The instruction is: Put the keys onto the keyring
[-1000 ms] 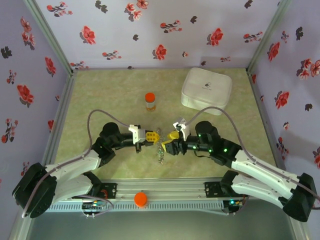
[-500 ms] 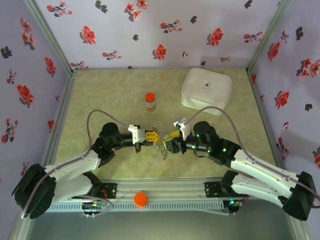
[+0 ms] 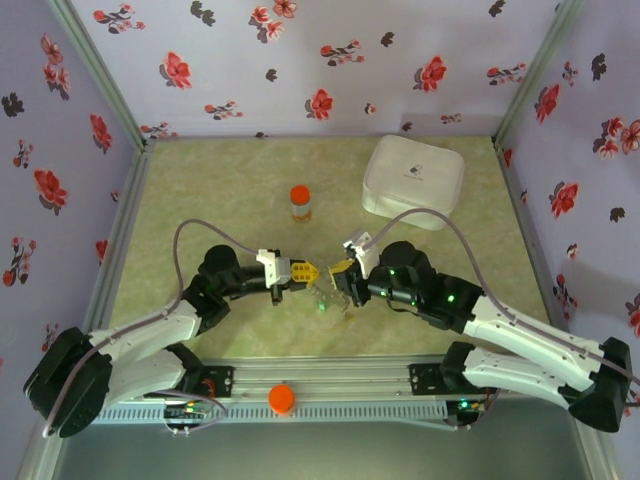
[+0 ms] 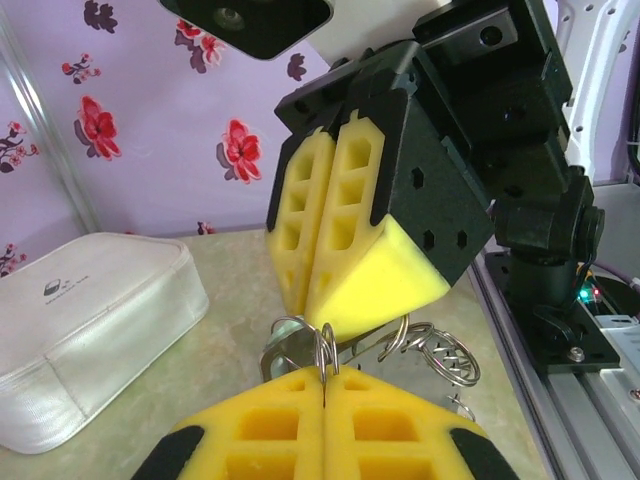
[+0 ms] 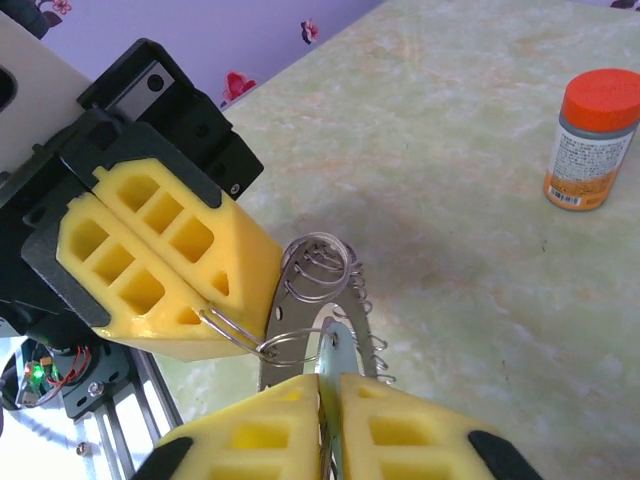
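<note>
I see lilac walls [image 3: 330,60] on three sides, printed with red and dark flowers; pale green marbled tabletop [image 3: 230,170]; grey metal posts [image 3: 97,70] in back corners; I read light as soft, even

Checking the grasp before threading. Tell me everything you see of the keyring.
The keyring is a thin silver wire loop, steel-like, doubled like a split ring. The left gripper is shut on one end, holding it raised. It links to a coiled spiral; a flat key in the closing right gripper meets it.
</note>
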